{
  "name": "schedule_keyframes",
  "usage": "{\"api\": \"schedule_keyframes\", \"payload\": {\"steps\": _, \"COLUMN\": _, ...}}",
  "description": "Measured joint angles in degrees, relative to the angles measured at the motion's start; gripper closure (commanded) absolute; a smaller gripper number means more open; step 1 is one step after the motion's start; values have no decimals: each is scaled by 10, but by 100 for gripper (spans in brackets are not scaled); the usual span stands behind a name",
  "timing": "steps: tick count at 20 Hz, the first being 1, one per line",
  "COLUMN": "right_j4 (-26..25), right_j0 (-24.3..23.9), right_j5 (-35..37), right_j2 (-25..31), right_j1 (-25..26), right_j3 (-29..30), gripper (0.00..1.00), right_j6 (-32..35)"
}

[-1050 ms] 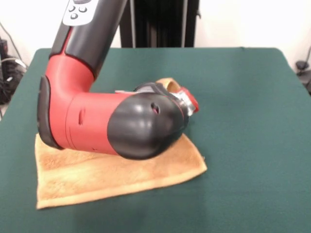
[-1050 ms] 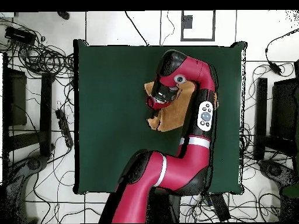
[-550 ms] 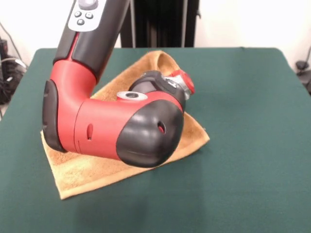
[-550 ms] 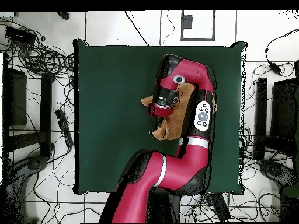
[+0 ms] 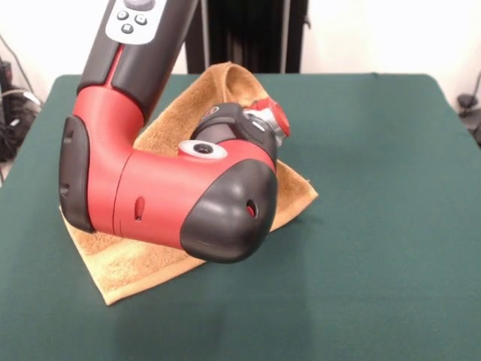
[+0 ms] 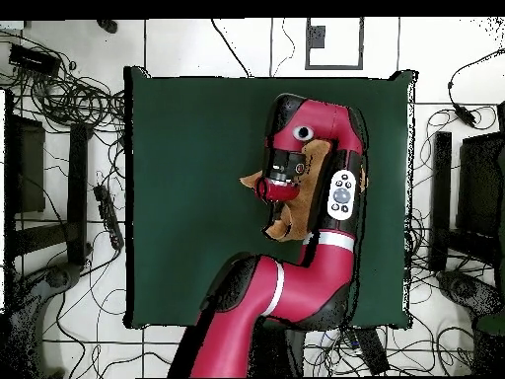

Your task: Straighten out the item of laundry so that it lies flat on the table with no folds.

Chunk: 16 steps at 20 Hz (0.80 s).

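The item of laundry (image 5: 150, 256), an orange-tan towel, lies partly on the green table (image 5: 376, 188). Its far part is pulled up into a raised fold behind the arm's wrist. My gripper (image 5: 267, 120) sits at that raised fold and holds the cloth, though the red and black wrist hides most of it. From overhead, the gripper (image 6: 274, 189) is over the towel's left edge, and the towel (image 6: 314, 168) shows only in patches beside the arm. The near corner of the towel rests flat on the table (image 6: 187, 178).
The arm's bulky elbow (image 5: 173, 195) hangs low over the towel's middle. Green cloth stretches wide to the right and front of the towel. Cables and stands lie on the floor around the table (image 6: 69, 99).
The towel's far part has been lifted and drawn toward the back of the table. Its near-left corner has slid inward and the towel has turned.
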Motion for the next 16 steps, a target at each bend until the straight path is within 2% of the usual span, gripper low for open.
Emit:
{"api": "schedule_keyframes", "payload": {"steps": 8, "right_j4": -48, "right_j0": -10, "right_j5": -38, "right_j2": 67, "right_j1": -1, "right_j3": 0, "gripper": 100, "right_j6": 0}}
{"api": "schedule_keyframes", "payload": {"steps": 13, "right_j4": -111, "right_j0": -21, "right_j5": -37, "right_j2": 113, "right_j1": 0, "right_j3": -1, "gripper": 100, "right_j6": 0}}
{"api": "schedule_keyframes", "payload": {"steps": 15, "right_j4": -160, "right_j0": -30, "right_j5": -31, "right_j2": 147, "right_j1": 0, "right_j3": -1, "gripper": 100, "right_j6": 0}}
{"api": "schedule_keyframes", "payload": {"steps": 16, "right_j4": -193, "right_j0": -36, "right_j5": -24, "right_j2": 170, "right_j1": -1, "right_j3": -1, "gripper": 0, "right_j6": 0}}
